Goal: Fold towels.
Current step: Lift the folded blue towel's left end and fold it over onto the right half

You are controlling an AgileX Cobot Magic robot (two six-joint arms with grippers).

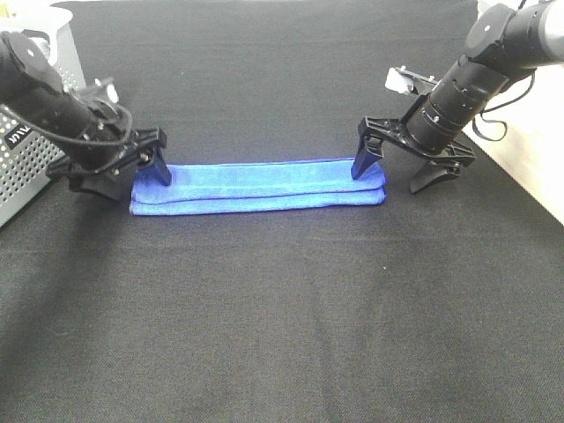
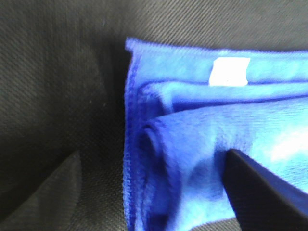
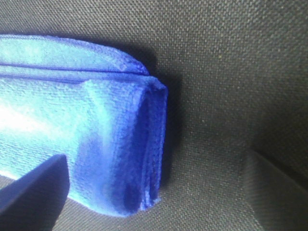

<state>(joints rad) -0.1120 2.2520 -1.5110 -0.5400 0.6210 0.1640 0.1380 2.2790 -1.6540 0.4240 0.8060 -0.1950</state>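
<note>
A blue towel (image 1: 257, 187) lies folded into a long narrow strip on the black cloth. My left gripper (image 1: 134, 181) is open and straddles the strip's left end, with one finger (image 1: 162, 169) on the towel and the other off it. In the left wrist view the towel (image 2: 192, 139) shows stacked layers and a white label (image 2: 230, 71), and the left gripper (image 2: 153, 153) is open over the end. My right gripper (image 1: 389, 180) is open and straddles the right end. In the right wrist view the right gripper (image 3: 156, 155) is open across the towel's folded end (image 3: 110, 144).
A white perforated basket (image 1: 25, 163) stands at the left edge, close behind the left arm. A small white part sits on the right arm's wrist. The table's right edge (image 1: 529, 181) runs beside the right arm. Black cloth (image 1: 282, 317) covers the front.
</note>
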